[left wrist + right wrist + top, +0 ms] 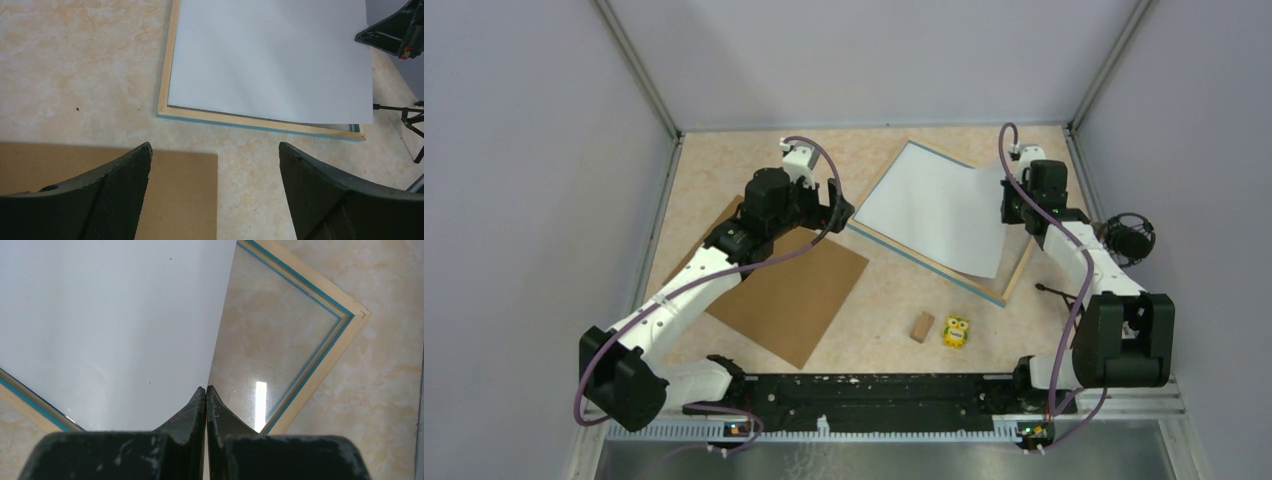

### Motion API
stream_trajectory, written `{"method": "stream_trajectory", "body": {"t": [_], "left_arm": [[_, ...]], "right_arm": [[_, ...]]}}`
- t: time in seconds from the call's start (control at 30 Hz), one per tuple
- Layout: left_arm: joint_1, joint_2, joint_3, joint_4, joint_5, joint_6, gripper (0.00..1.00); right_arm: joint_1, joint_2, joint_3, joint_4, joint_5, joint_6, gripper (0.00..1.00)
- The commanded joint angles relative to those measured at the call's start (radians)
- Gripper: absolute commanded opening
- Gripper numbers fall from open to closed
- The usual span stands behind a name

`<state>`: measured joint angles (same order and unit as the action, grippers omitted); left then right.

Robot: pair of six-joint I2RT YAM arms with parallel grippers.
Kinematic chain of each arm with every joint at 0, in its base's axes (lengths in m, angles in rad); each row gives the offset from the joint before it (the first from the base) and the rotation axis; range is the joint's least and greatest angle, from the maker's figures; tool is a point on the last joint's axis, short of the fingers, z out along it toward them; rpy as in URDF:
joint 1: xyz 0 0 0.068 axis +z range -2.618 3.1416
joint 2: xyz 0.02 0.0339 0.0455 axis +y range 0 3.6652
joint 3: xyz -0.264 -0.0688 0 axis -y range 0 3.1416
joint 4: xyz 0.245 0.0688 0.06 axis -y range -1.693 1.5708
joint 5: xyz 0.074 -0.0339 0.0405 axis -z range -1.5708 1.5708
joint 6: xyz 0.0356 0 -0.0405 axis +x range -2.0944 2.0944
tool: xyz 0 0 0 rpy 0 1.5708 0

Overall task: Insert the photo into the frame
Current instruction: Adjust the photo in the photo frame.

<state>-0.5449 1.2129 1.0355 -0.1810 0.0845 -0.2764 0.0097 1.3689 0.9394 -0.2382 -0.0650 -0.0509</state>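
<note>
The photo [929, 210] shows only a plain white side and lies slanted over the frame [924, 262], a light wood rectangle with a blue edge. My right gripper [1007, 205] is shut on the photo's right edge and holds that edge lifted. In the right wrist view the shut gripper [206, 388] pinches the sheet [110, 325], with bare glass [270, 340] and the frame corner [345, 335] to its right. My left gripper [215, 150] stands open and holds nothing, above the brown board's corner, just short of the frame's near rail [240, 121] and the photo [270, 60].
A brown backing board [784, 285] lies left of the frame under the left arm. A small wooden block [921, 327] and a yellow owl toy [956, 331] sit near the front. A black stand [1129, 238] is at the right wall.
</note>
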Motion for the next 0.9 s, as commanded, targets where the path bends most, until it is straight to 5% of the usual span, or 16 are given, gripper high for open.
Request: {"method": "stream_trajectory", "body": {"t": [0.0,0.47,0.67,0.87], "left_arm": [[-0.004,-0.021,-0.009,0.049,-0.001,0.012,0.98],[-0.004,-0.010,-0.013,0.053,0.006,0.008,0.98],[-0.004,-0.006,-0.014,0.055,0.012,0.007,0.98],[-0.004,0.002,-0.014,0.057,0.017,0.006,0.98]], "right_arm": [[-0.007,-0.015,0.024,0.067,0.016,0.008,0.00],[-0.031,-0.035,-0.027,0.134,0.005,0.039,0.02],[-0.031,-0.052,-0.059,0.123,-0.016,0.093,0.28],[-0.031,-0.065,-0.049,0.035,0.139,0.180,0.59]]}}
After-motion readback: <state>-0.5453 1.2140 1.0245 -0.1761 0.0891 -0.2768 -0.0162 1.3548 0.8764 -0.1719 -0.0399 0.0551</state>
